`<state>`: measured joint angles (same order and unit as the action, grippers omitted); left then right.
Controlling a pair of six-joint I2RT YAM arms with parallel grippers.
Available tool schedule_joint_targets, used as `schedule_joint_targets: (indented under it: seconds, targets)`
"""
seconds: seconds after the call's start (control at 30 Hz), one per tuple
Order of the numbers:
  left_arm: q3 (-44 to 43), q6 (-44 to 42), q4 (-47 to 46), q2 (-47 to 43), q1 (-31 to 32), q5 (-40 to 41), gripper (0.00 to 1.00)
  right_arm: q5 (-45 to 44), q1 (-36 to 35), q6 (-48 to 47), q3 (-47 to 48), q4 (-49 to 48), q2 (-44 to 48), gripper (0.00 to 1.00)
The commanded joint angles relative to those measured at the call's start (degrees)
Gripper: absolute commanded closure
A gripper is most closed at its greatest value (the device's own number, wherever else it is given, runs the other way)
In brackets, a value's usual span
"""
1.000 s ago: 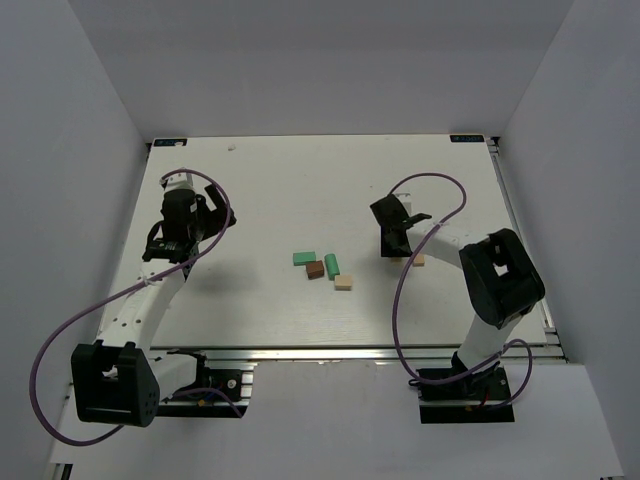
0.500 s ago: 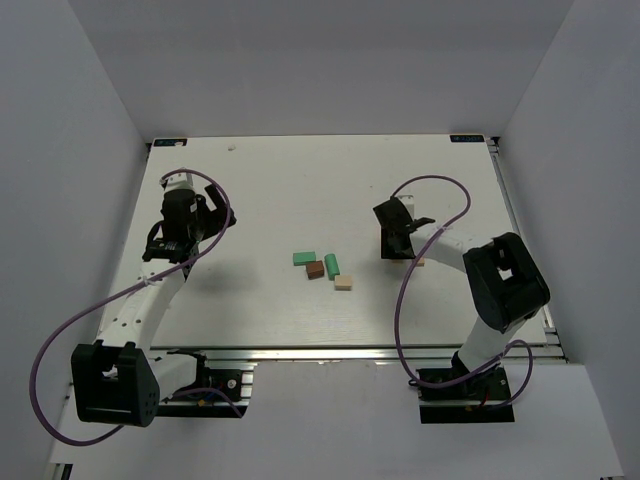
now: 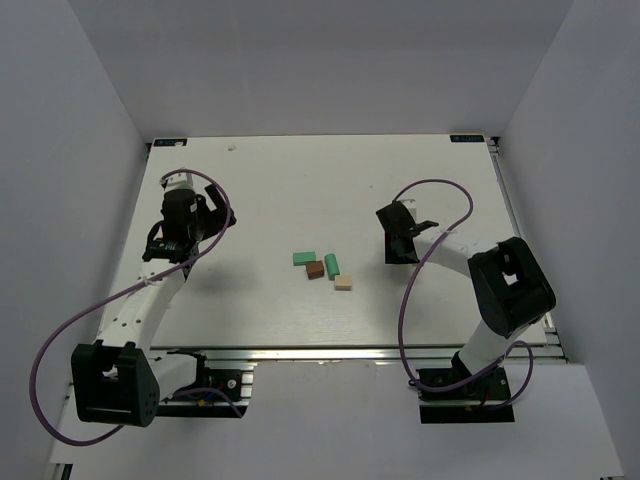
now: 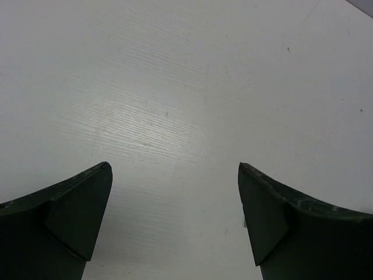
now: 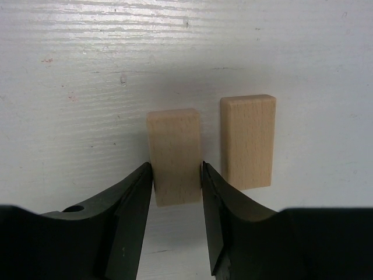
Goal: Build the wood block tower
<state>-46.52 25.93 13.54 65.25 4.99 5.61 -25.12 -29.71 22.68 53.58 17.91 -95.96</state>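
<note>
**A:** Which step is this?

**B:** A set-down, early in the build. The right end effector [image 5: 176, 170] has closed on a tan block [image 5: 173, 146], one finger pressed against each long side. A second tan block [image 5: 247, 140] lies just beside it, parallel and not touching. I can't tell whether the gripped block has reached the surface [image 3: 270, 190].

**A:** And the other pieces?

**B:** In the top view four of them lie flat mid-surface, well apart from the right arm. There are two green blocks [image 3: 304, 258], a brown block [image 3: 315, 270] between them, and a third tan block [image 3: 343, 282] at the near end. Nothing stands on anything yet.

**A:** The left arm?

**B:** The left end effector [image 4: 175, 175] has its fingers spread wide with nothing between them. It hangs over bare surface on the far left.

**A:** What does the next move need?

**B:** My guess is opening the fingers, to leave the block beside its neighbour. Then an empty move away to fetch another piece. The grip sits low on the block.

**A:** Anything changed from a second ago?

**B:** From above, a tan block showed just at the near side of the right end effector then. Now the head covers that spot and no tan shows there. The right elbow has swung a little nearer and further right. The middle group and the left arm look the same.
</note>
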Motion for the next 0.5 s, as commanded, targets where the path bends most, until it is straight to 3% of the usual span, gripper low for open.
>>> schedule_joint_targets:
  seconds: [0.0,0.47]
  targets:
    - [-0.1,-0.3,0.2,-0.8,-0.2,-0.1,0.02,0.3,0.1,-0.5,-0.7,0.6,2.0,0.55]
    - [-0.1,-0.3,0.0,-0.8,-0.2,-0.2,0.02,2.4,0.2,0.0,-1.3,0.8,3.8,0.5]
